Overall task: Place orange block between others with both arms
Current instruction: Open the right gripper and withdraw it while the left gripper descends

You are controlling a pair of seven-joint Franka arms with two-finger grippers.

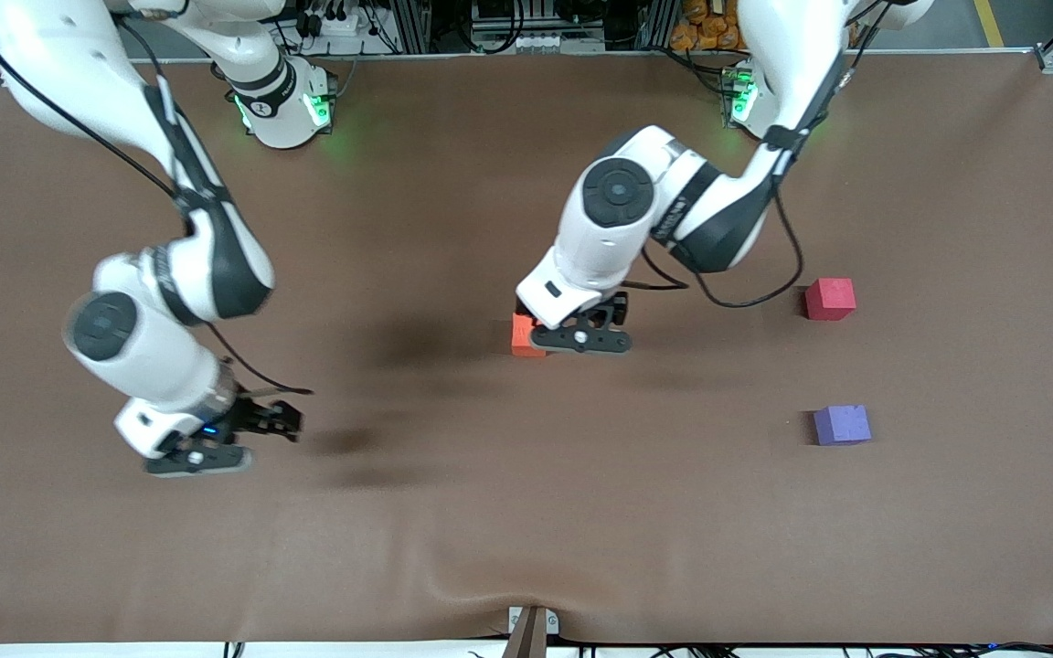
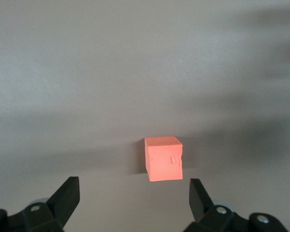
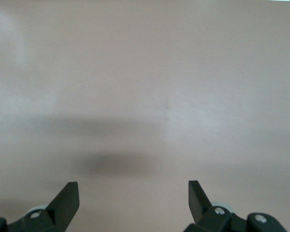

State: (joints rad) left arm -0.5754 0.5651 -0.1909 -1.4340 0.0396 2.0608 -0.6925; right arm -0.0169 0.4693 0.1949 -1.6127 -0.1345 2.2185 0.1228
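Brown matting is seen over the whole table (image 1: 453, 548). The left gripper (image 1: 572, 336) is high over the orange block (image 1: 523, 338), fingers (image 2: 67, 195) spread wide, nothing gripped. The right gripper (image 1: 202, 452) is moving over bare mat at the right arm's end, likewise spread and empty. The pinkish-red cube (image 1: 830, 299) and, nearer the front camera, the purple-blue cube (image 1: 842, 425) are found well apart toward the left arm's end.

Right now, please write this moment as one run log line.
left tool: open, over orange block, not gripping | right tool: open, over bare table, moving | red cube and purple cube: apart, gap unfilled
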